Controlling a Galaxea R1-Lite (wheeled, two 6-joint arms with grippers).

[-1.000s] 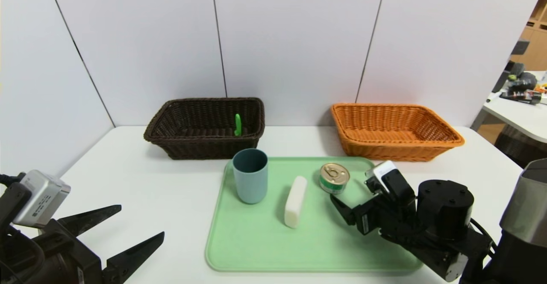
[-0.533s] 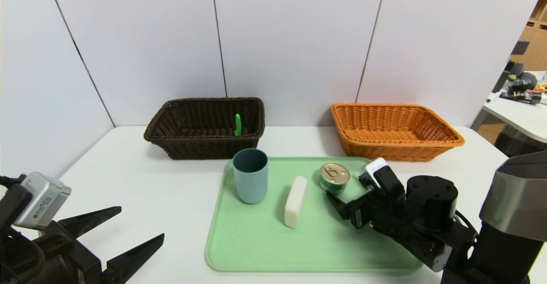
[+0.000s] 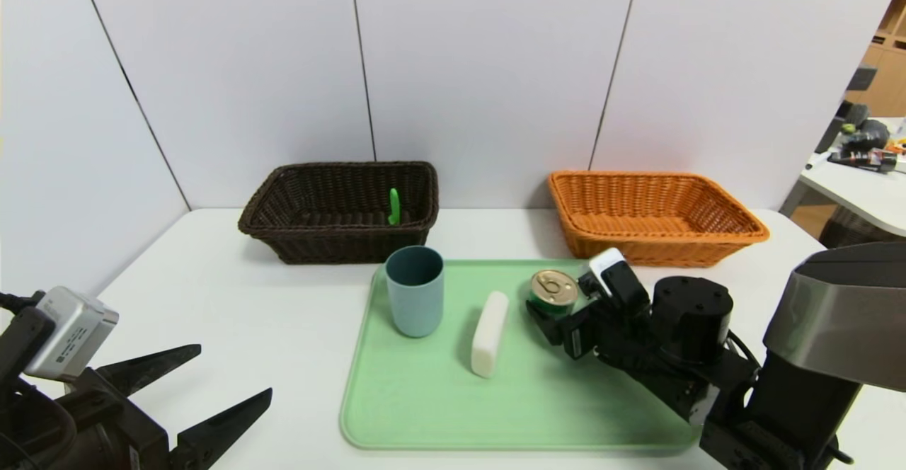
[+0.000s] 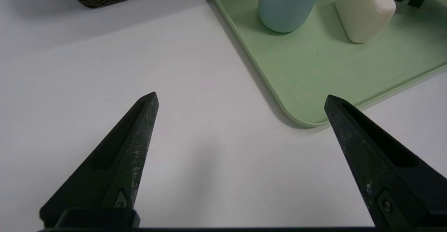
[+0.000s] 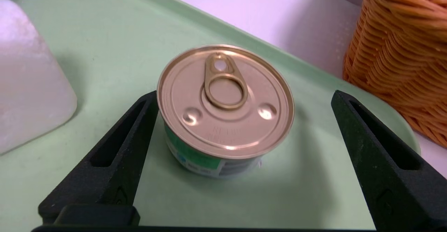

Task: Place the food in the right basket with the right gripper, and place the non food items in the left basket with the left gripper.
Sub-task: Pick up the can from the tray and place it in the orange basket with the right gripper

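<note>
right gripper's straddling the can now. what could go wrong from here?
1. The open right gripper sits off-centre on the short gold-lidded tin can: one finger nearly touches it, the other stands well clear. Closing may shove the can sideways across the light green plastic tray before it clamps.
2. The white rectangular soap-like block lies close beside that near finger; a sideways correction might bump it.
3. The orange wicker basket has a raised wall; a low carry could clip its rim.

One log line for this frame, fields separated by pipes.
right gripper open, straddling can on tray | left gripper open, parked | orange basket empty
</note>
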